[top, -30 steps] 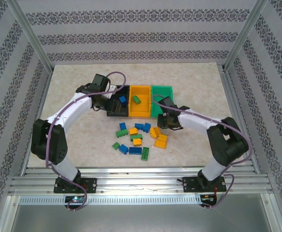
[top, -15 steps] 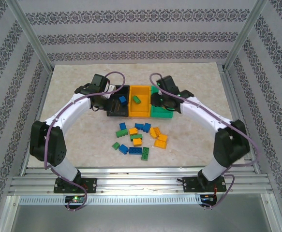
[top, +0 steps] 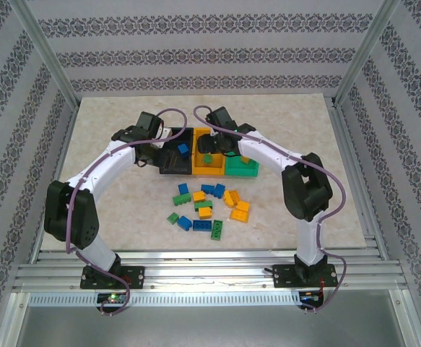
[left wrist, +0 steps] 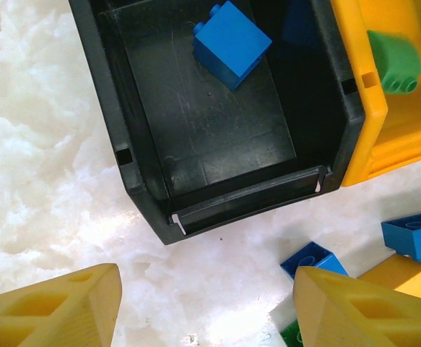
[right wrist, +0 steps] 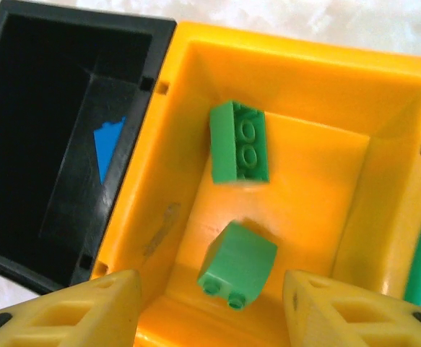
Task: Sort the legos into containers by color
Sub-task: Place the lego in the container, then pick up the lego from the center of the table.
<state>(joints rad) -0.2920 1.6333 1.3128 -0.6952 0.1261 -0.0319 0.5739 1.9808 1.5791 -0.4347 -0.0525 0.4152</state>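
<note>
Three bins mid-tabletop [top: 109,123]: black bin [top: 175,172], orange bin [top: 209,171], green bin [top: 243,171]. Over orange bin, right gripper [right wrist: 211,293] spread, empty; left gripper [left wrist: 206,303] spread at black bin's near wall. Two green bricks [right wrist: 239,142] in orange bin; loose legos [top: 204,205] toward near edge. Judged drop-off step; next: pinch one loose brick.

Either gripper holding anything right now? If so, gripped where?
Nothing is held. The left gripper is open above the table, near the black bin. The right gripper is open over the orange-yellow bin, clear of the green brick inside it.
</note>
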